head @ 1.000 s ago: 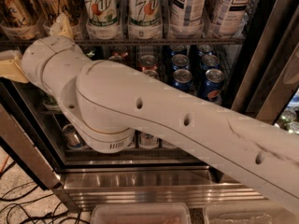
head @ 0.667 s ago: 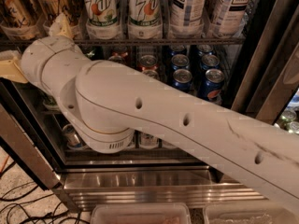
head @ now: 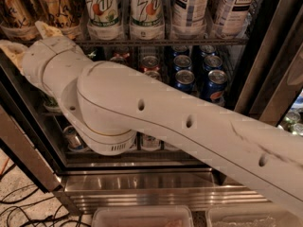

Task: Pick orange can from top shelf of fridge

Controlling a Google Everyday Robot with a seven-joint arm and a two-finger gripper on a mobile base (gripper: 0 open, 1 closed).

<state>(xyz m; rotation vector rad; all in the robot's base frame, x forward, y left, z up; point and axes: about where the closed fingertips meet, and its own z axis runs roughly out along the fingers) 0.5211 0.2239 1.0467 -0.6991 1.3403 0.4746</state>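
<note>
The orange can (head: 16, 11) stands at the far left of the top shelf (head: 189, 41) of the fridge (head: 156, 188), upright, with a second can of the same copper colour (head: 59, 8) just beside it on the right. The gripper (head: 28, 39) is at the foot of this can, at the height of the shelf's front rail. Its two pale fingers (head: 47, 29) are spread apart – one in front of the gap between the two copper cans, the other lower at the left edge – and they hold nothing. Whether they touch the can, I cannot tell.

In my judgement the risk is the narrow place. The right finger may push the neighbour can and tip it against the 7UP bottles (head: 102, 8). The grip also seems low – a tall can taken near its base may lean and slip. When the can comes out, its bottom could catch on the rail. The thick white arm (head: 189, 126) covers much of the lower racks, so contact there would be hard to see.
</note>
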